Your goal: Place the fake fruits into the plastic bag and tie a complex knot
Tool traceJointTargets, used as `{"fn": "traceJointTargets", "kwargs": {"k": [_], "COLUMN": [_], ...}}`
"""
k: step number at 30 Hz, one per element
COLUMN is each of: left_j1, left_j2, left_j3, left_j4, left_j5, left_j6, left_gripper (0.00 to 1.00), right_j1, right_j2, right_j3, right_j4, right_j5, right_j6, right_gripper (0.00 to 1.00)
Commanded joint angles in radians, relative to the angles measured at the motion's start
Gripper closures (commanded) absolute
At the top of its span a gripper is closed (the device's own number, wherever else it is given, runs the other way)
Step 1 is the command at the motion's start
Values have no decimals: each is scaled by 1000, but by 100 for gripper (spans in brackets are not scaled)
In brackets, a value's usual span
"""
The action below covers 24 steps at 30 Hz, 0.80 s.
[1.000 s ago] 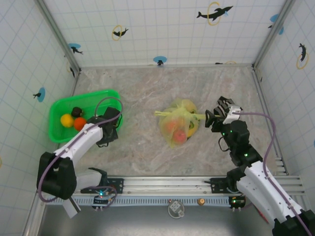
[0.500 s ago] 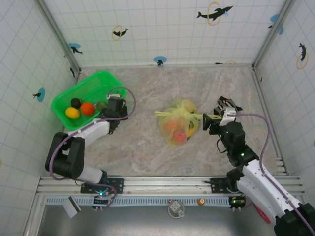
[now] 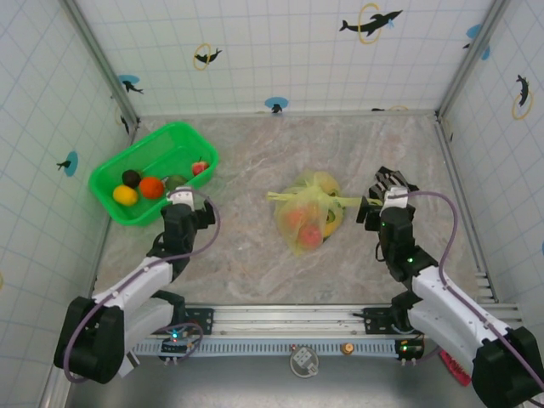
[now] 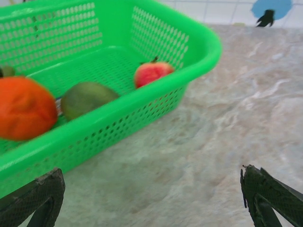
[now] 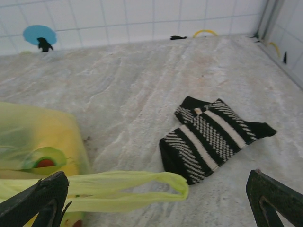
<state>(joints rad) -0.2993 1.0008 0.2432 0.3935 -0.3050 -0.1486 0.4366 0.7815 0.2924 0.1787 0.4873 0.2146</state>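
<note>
Fake fruits point(image 3: 151, 187) on the left: yellow, dark, orange, olive and red ones sit in the green basket point(image 3: 161, 153). It's all on a marbled counter point(image 3: 255, 263), with white tiled walls point(image 3: 280, 59) and dolphin stickers point(image 3: 370, 21) around. Left pincer point(image 4: 150, 174) is spread wide and empty, just beside the basket. Mid-counter sits the plastic bag point(image 3: 308, 212) with more fruit inside. Right pincer point(image 5: 156, 176) is spread too, with the bag's loop handle point(image 5: 175, 182) lying between its fingers and a striped cloth point(image 5: 213, 137) beyond.
</note>
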Motion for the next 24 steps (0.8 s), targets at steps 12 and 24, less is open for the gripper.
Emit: {"fn": "traceJointTargets", "kwargs": {"k": [12, 24], "left_j1": [295, 336], "left_j2": [245, 513], "left_j3": [-32, -253], "left_j4": [230, 915], "left_j5": [341, 330], "left_j6": [31, 105], "left_gripper": [2, 2], "right_j1": [-193, -381], "right_j2": [167, 602], "right_j3": [-127, -384], "right_j4": [301, 1137], "right_j5": [-87, -308], "right_j6": [-65, -145], "right_gripper": [1, 1]}}
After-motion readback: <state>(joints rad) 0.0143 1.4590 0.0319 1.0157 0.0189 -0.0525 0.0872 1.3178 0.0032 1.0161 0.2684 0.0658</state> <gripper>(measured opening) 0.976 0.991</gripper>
